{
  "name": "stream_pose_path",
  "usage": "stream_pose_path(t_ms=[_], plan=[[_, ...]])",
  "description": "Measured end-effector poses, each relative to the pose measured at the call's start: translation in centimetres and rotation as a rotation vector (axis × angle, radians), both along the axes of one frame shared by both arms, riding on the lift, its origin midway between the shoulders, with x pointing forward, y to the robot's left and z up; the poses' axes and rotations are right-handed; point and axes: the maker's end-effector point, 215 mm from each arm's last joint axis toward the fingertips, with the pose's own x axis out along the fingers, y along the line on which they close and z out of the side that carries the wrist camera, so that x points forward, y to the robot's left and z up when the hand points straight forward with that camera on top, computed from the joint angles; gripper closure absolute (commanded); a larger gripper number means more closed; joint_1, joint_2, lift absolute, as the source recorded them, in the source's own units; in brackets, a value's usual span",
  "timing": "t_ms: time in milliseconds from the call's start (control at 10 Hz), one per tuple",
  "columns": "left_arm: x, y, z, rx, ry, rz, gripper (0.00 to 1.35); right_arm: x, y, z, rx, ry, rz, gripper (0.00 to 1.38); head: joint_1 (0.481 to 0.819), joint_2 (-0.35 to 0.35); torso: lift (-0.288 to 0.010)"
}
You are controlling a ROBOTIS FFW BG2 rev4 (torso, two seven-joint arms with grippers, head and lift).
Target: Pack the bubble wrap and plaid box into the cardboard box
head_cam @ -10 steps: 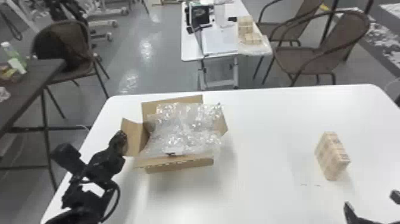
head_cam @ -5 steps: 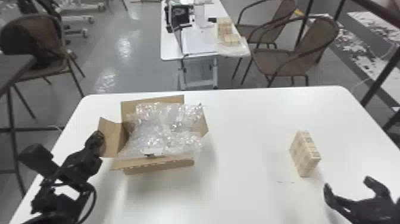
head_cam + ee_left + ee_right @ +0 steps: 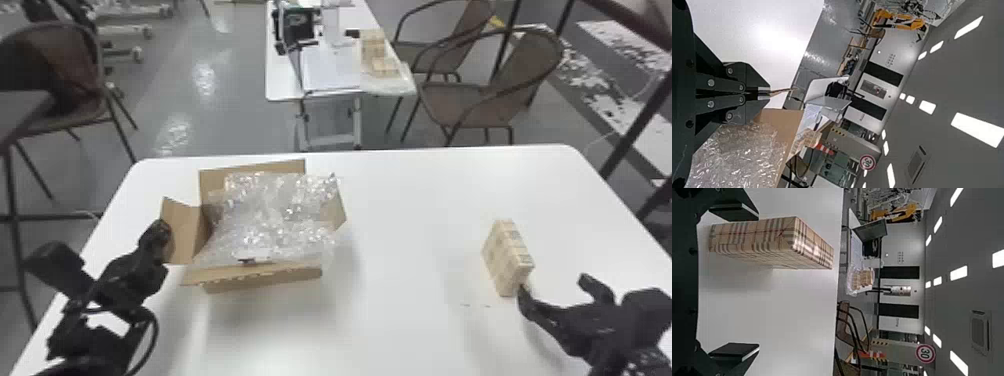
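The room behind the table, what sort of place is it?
Likely a robotics lab or workshop: the background has what seems an orange machine arm, dark equipment on the far table, and a red-rimmed round sign.

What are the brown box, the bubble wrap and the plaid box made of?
The brown box looks like dull cardboard, with tan folding flaps. The bubble wrap seems clear plastic, all shiny glints. The plaid box is perhaps wrapped in glossy paper or film, since its corner shines.
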Motion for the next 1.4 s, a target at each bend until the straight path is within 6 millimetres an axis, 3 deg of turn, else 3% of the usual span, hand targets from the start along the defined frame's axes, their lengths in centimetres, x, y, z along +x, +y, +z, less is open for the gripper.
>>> stream_pose_path(t_ms=[300,400,500,600,700,800,1000,1400], plan=[[0.0,0.0,0.0,-0.003,-0.001,0.003,1.21,1.6,6.6,-1.2,0.078,0.043,0.098,0.13,0.695,0.132,-0.089],[0.0,0.1,0.0,-0.003,-0.001,0.003,1.21,2.0,7.3,-1.5,0.073,0.050,0.106,0.13,0.695,0.141,-0.089],[0.0,0.1,0.0,-0.003,-0.001,0.003,1.21,2.4,6.9,-1.6,0.048,0.050,0.087,0.13,0.695,0.139,-0.089],[0.0,0.0,0.0,-0.003,-0.001,0.003,1.21,2.7,6.3,-1.4,0.026,0.044,0.057,0.24,0.695,0.130,-0.089],[-0.1,0.0,-0.1,-0.004,-0.001,0.004,1.21,2.8,5.8,-1.1,0.015,0.038,0.040,0.64,0.695,0.124,-0.089],[-0.2,0.0,-0.1,-0.006,0.000,0.005,1.21,2.8,5.5,-1.0,0.011,0.037,0.025,0.80,0.695,0.121,-0.089],[-0.3,0.1,-0.2,-0.009,0.000,0.009,1.21,2.4,4.7,-1.2,0.005,0.046,-0.009,0.94,0.695,0.114,-0.089],[-0.2,0.0,-0.2,-0.011,-0.001,0.006,1.21,2.3,4.4,-1.0,0.008,0.045,-0.023,0.96,0.695,0.109,-0.089]])
